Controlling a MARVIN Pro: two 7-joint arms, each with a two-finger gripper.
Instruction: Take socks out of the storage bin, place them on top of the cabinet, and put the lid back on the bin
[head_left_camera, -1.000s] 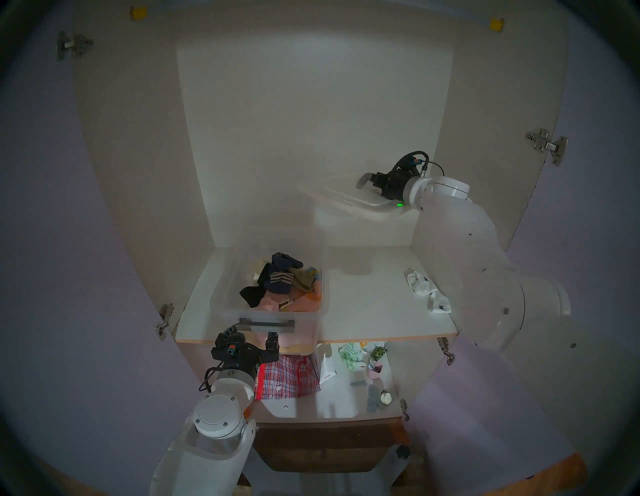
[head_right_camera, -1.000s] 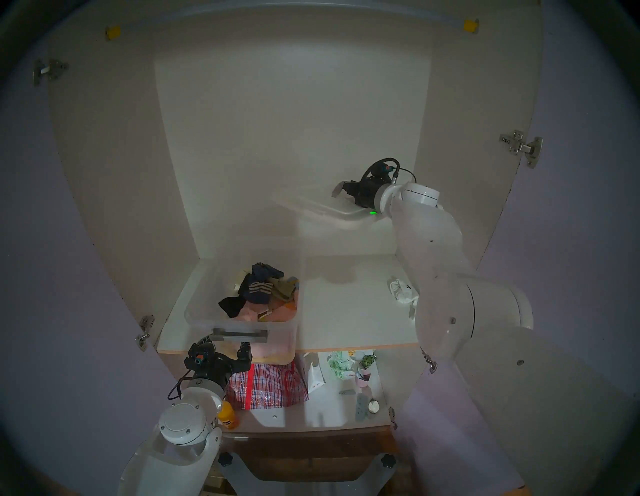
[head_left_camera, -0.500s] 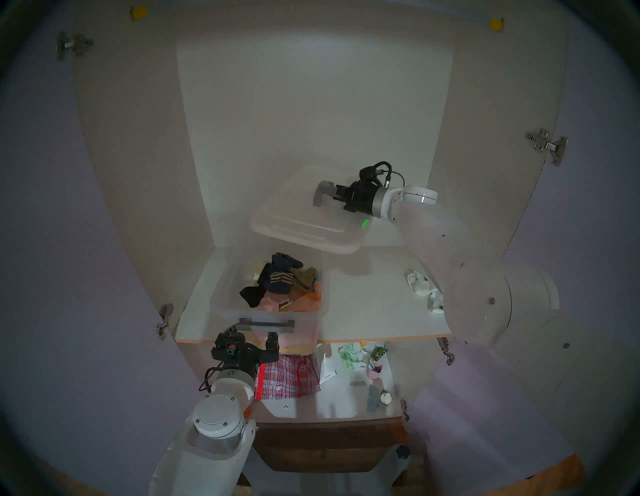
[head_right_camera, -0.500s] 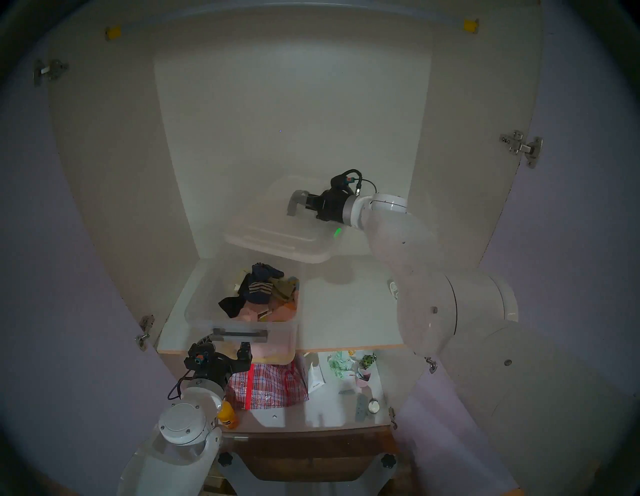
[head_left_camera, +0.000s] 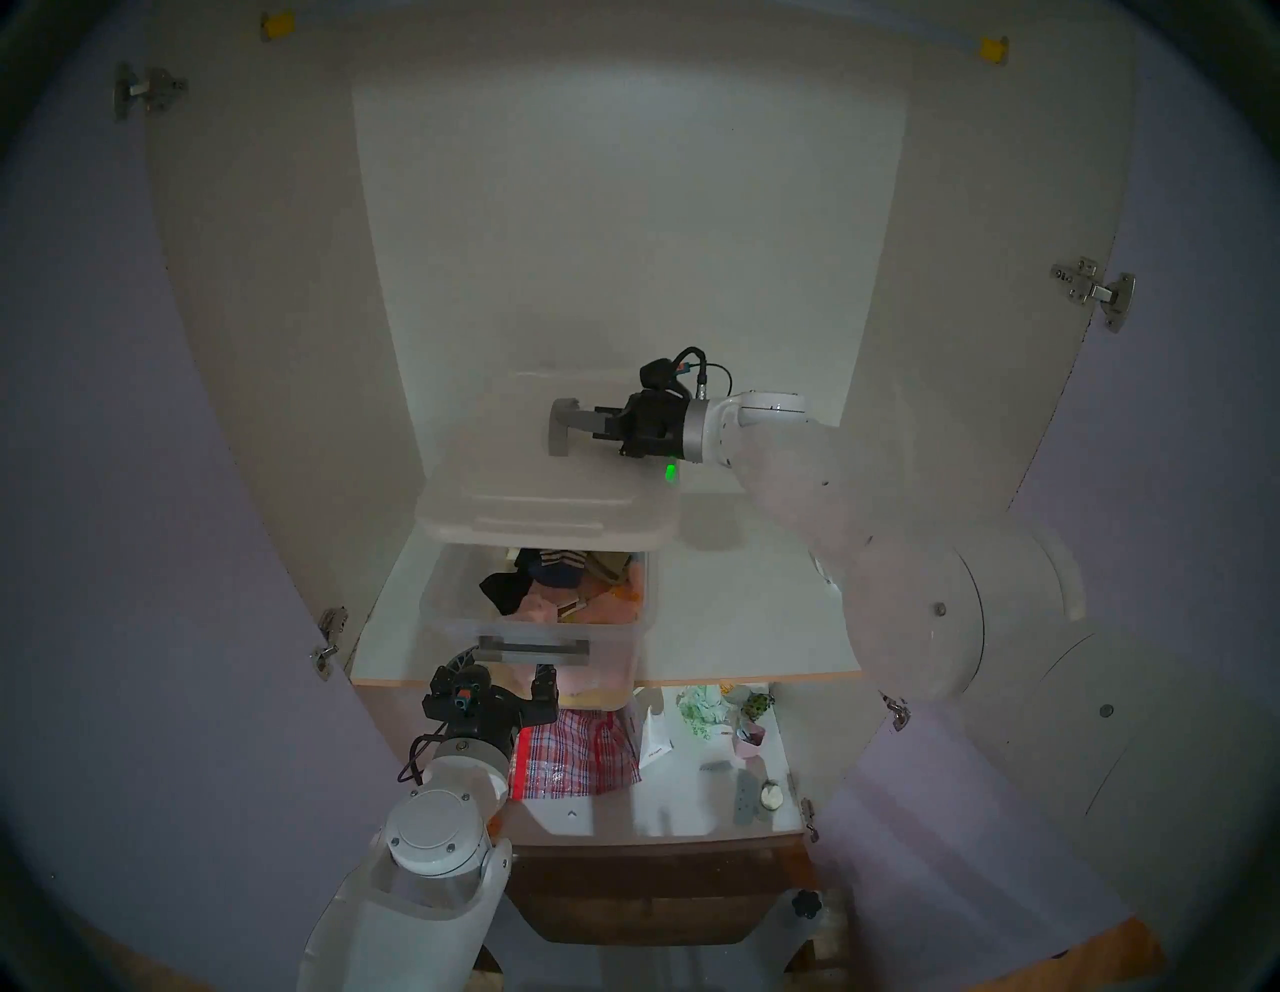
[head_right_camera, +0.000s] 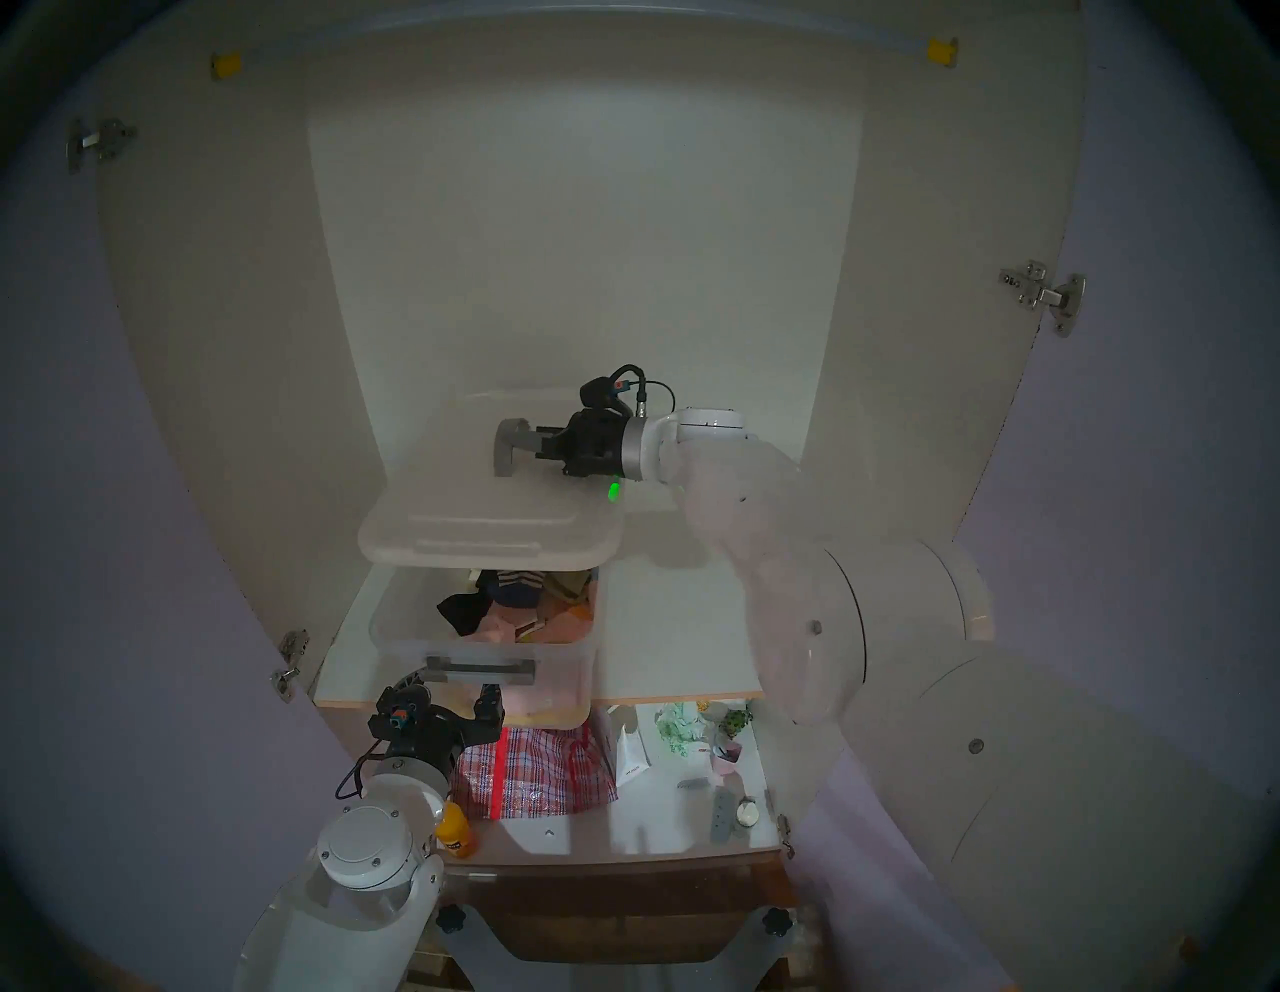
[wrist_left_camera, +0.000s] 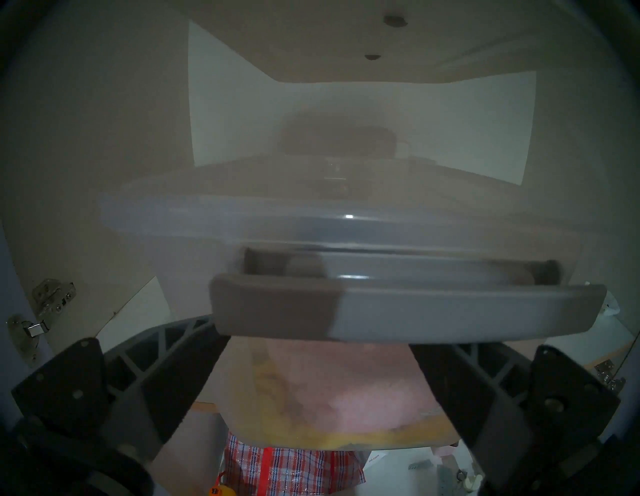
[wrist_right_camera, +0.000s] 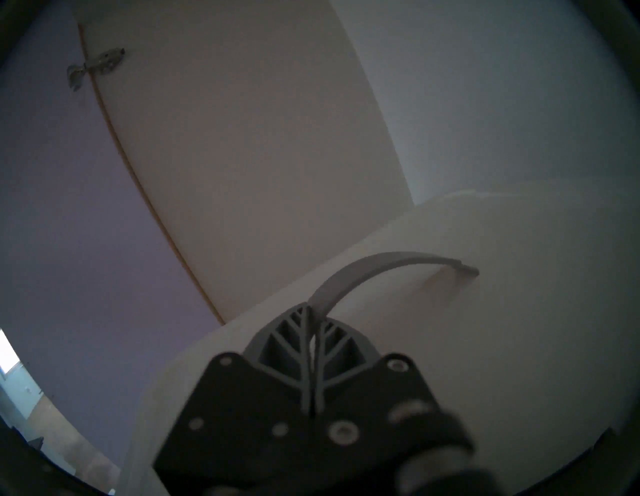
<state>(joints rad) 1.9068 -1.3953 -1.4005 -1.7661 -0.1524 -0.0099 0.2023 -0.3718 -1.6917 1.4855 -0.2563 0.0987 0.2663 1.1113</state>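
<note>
Milky-white lid (head_left_camera: 547, 509) with grey strap handle (head_left_camera: 564, 427). Clear storage bin (head_left_camera: 443, 616), grey bar handle (head_left_camera: 533, 648). Lilac doors (head_left_camera: 138, 554). Red-checked bag (head_left_camera: 578, 755) seen below.

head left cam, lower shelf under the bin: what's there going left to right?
Red checked bag → white paper bag → pale green crumpled bag → pink cup → small white round object.
</note>
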